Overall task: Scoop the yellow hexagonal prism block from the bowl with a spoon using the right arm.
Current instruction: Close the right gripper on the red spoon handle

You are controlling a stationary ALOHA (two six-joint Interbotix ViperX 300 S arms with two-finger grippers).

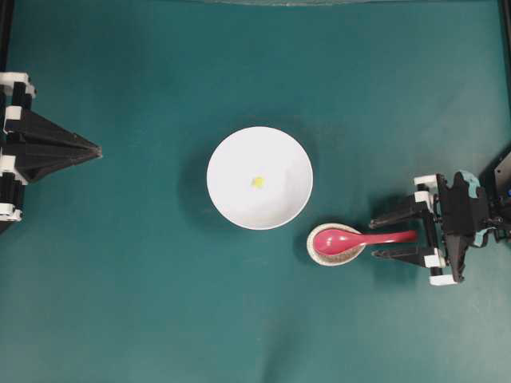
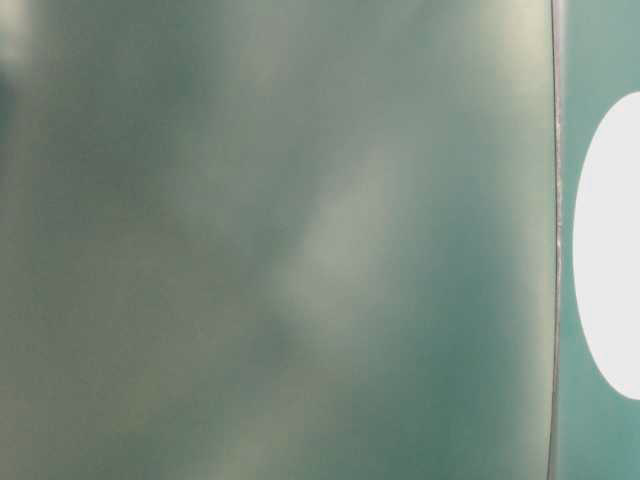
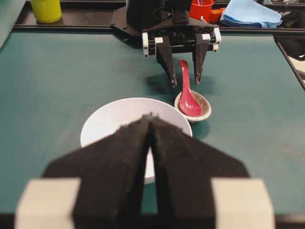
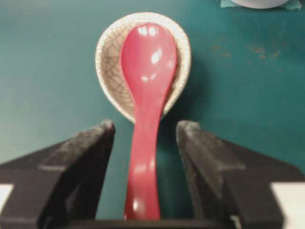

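The tiny yellow hexagonal prism block lies near the middle of the white bowl, which sits at the table's centre. Right of the bowl, the pink-red spoon rests with its scoop in a speckled grey spoon rest and its handle pointing right. My right gripper is open, its two fingers straddling the spoon's handle with a gap on each side. My left gripper is shut at the far left, well away from the bowl, which partly hides behind its fingers.
In the left wrist view a yellow cup, a red container and a blue cloth sit beyond the table's far rail. The table-level view shows only blurred green and a slice of the bowl.
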